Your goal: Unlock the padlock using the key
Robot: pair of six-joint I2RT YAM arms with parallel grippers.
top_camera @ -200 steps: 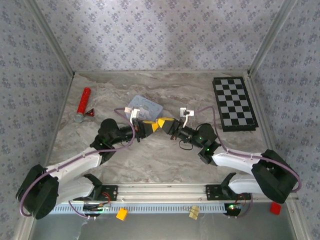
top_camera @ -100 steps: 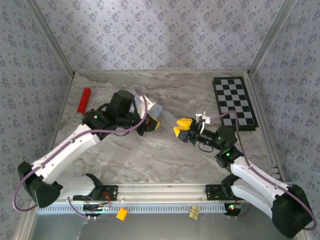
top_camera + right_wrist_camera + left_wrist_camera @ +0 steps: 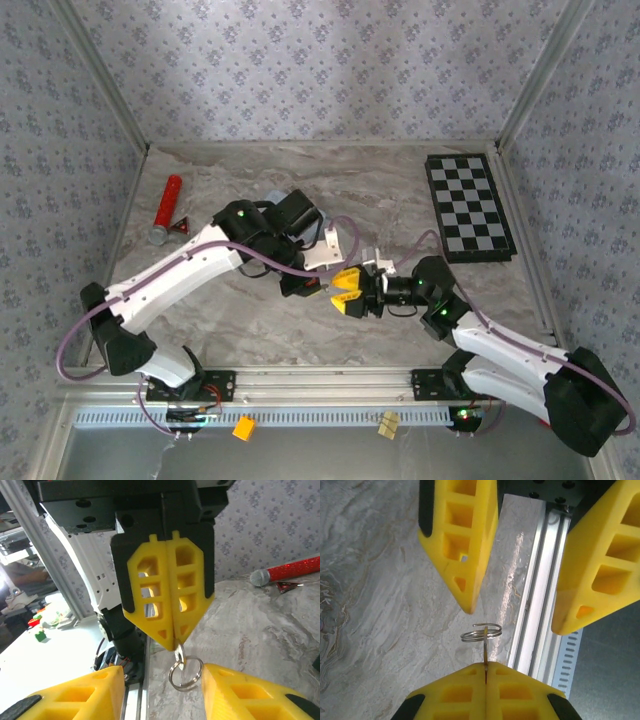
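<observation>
Yellow left claw (image 3: 485, 666) pinches the ringed key (image 3: 485, 655).

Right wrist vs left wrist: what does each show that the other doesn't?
Right wrist: red cylinder, small red triangular piece beside it, and the patterned wall. Left wrist: slotted strip past the metal rail. Both: left hand shut on the key, its ring free, facing the open right hand.
</observation>
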